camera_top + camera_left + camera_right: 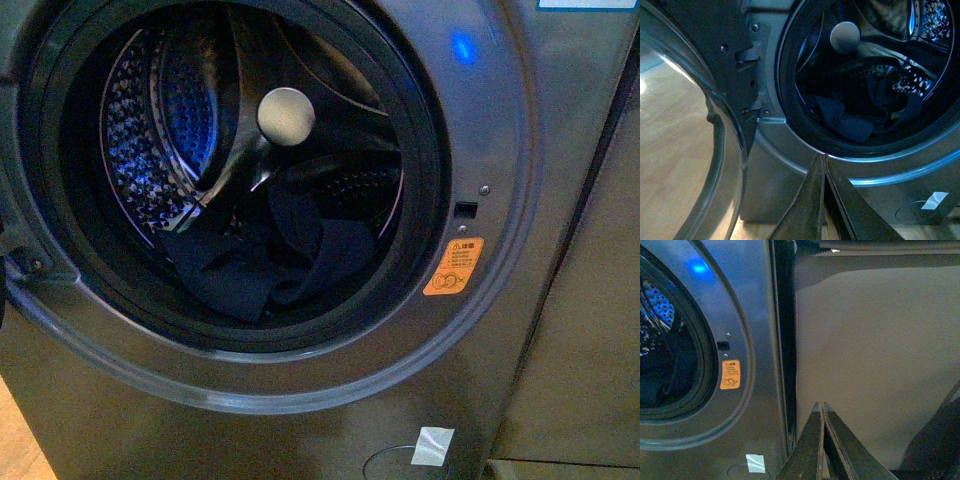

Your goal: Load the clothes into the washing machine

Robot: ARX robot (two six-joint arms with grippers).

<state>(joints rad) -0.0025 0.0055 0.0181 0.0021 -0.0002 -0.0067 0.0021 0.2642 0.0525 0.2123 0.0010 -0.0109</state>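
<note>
Clothes (pixel 262 262) lie low in the drum of the washing machine (pixel 520 150), porthole unobstructed, glass door (pixel 715 150) swung open at left, grey panel (pixel 875 355) at right, both left gripper (pixel 823 165) and right gripper (pixel 821 410) pressed together, empty, outside.

Shiny perforated steel drum (pixel 170 110) of the dark grey metallic front-loading washing machine (pixel 520 150) carried the load, dark navy-blue soft fabric garment (pixel 265 262) lay crumpled on the drum's bottom, just behind the black porthole gasket (pixel 432 160).
</note>
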